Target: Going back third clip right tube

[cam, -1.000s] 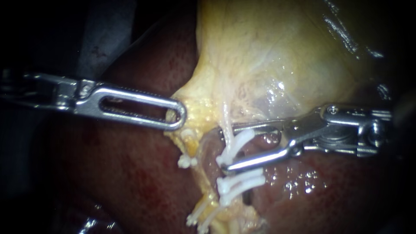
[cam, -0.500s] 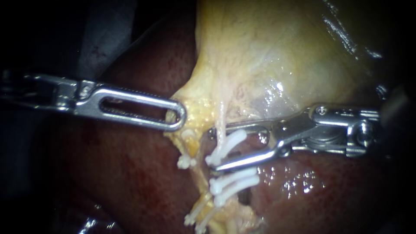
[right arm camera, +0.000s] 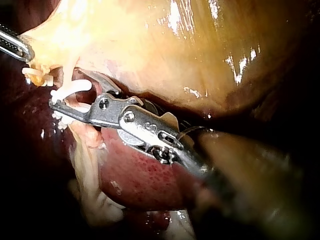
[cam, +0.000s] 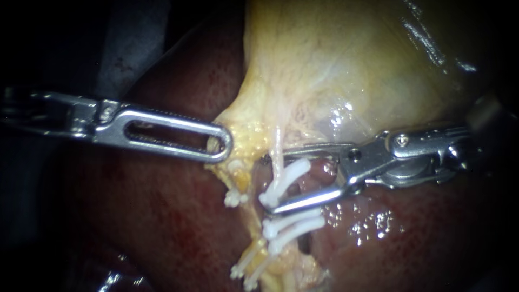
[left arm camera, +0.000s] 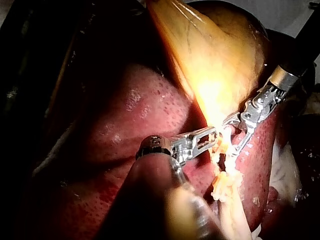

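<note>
Uppermost clip [cam: 286,179] seated across the right tube [cam: 277,147], straddled by the open jaws of the right instrument [cam: 273,183]. Gallbladder [cam: 335,70] neck is clamped by the left instrument [cam: 219,145]. The tube is judged soft, slippery and tear-prone; traction is best taken on the neck.

light: centre bright — edges dark | glare: wet gallbladder [cam: 346,70], liver [cam: 378,238]

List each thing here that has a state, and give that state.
left instrument: jaws shut on the edge of the gallbladder
right instrument: jaws open, astride the upper clip
upper clip: closed on the right tube
two lower clips: closed on the same tube
right tube: carries three clips
gallbladder: edge gripped, wall looks whole
</note>
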